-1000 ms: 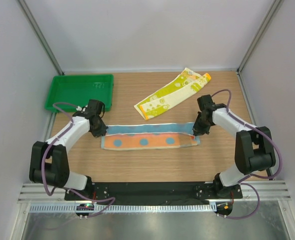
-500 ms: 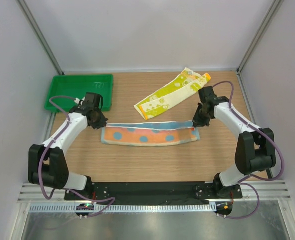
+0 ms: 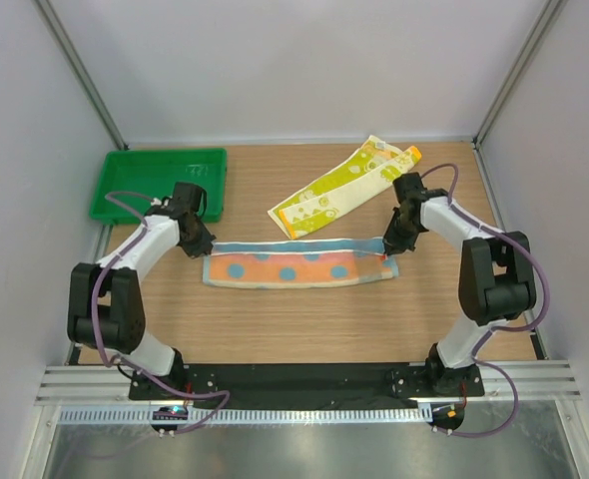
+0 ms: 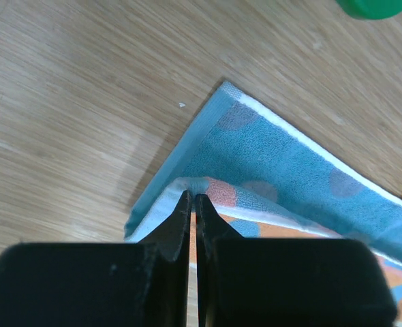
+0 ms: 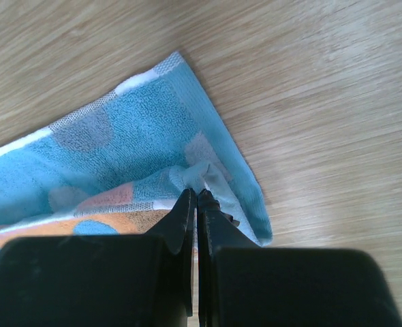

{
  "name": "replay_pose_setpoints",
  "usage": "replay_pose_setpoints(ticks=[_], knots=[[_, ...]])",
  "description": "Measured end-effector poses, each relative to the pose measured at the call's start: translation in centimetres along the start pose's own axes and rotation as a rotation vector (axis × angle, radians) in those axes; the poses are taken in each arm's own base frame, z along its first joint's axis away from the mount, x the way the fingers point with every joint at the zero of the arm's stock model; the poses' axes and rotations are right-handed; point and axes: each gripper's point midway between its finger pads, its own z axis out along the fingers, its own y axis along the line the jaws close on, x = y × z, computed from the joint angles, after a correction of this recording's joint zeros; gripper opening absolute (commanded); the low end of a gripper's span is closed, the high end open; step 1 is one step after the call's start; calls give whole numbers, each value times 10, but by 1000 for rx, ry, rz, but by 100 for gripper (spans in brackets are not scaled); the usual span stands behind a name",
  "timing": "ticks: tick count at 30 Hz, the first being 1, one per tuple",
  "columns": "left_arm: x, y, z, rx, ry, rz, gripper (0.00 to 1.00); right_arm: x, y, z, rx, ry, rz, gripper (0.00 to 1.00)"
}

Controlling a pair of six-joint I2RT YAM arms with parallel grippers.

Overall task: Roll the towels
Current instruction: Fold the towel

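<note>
— Status?
— My left fingers [image 4: 192, 201] are pinched tight on the blue towel [image 3: 299, 265] at its nine o'clock end, and my right fingers [image 5: 193, 195] at its three o'clock end. It lies mid-bench [image 3: 304, 324], one layer folded over. The yellow-green towel [image 3: 339, 187] lies flat at one o'clock.
— Risk?
— Thin pinches, edge only. An uneven pull likely skews the fold or slips a corner free.

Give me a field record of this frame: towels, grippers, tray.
blue-and-orange towel: stretched across the table, one layer folded over lengthwise, orange face up
left gripper: shut on its left folded corner
right gripper: shut on its right folded corner
yellow-green towel: flat, diagonal, far right, untouched
green tray: far left, apart from both towels
rolled: neither towel
</note>
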Motion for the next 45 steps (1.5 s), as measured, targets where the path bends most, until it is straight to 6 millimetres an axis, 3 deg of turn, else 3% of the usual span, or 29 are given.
replay_pose_setpoints(ticks=[9, 13, 17, 18, 19, 20, 21, 22, 23, 25, 27, 29, 32, 35, 38, 39, 42, 45], knots=[[-20, -3, -36, 60, -120, -16, 0, -15, 8, -27, -57, -78, 10, 1], [-26, -9, -30, 50, -112, -16, 1, -29, 16, -28, -70, -97, 12, 1], [-26, -10, -11, 14, -76, -13, 1, -31, 16, -13, -52, -74, 16, 1], [-24, -10, -6, 2, -65, -11, 3, -30, 15, -8, -43, -62, 17, 4], [-24, -9, -2, -6, -56, -10, 8, -29, 14, -2, -33, -49, 17, 26], [-23, -9, 3, -17, -45, -8, 16, -29, 15, 4, -24, -35, 24, 42], [-22, -9, 7, -25, -37, -5, 26, -29, 14, 9, -14, -27, 23, 54], [-22, -9, 11, -32, -29, -3, 48, -30, 15, 15, -7, -17, 24, 70], [-23, -10, 13, -36, -26, 2, 55, -32, 14, 19, 0, -12, 26, 81], [-23, -9, 15, -44, -24, -6, 69, -34, 13, 23, 12, -10, 18, 91], [-25, -9, 11, -43, -38, -7, 78, -40, 12, 19, 24, -26, 13, 94], [-28, -9, 1, -36, -74, -3, 78, -48, 13, 12, 38, -65, -1, 96], [-26, -12, -22, -18, -145, 24, 76, -55, 20, -14, 56, -165, -48, 96], [-16, -21, -49, 34, -200, 67, 70, -43, 46, -52, 16, -275, -139, 93], [1, -25, -62, 92, -208, 99, 65, -7, 74, -82, -114, -322, -236, 66], [8, -25, -62, 105, -201, 105, 64, 3, 78, -85, -153, -317, -245, 47], [23, -16, -49, 96, -168, 103, 62, 27, 72, -67, -210, -251, -248, 21], [39, -6, -29, 50, -110, 116, 60, 42, 62, -30, -170, -154, -248, 11]])
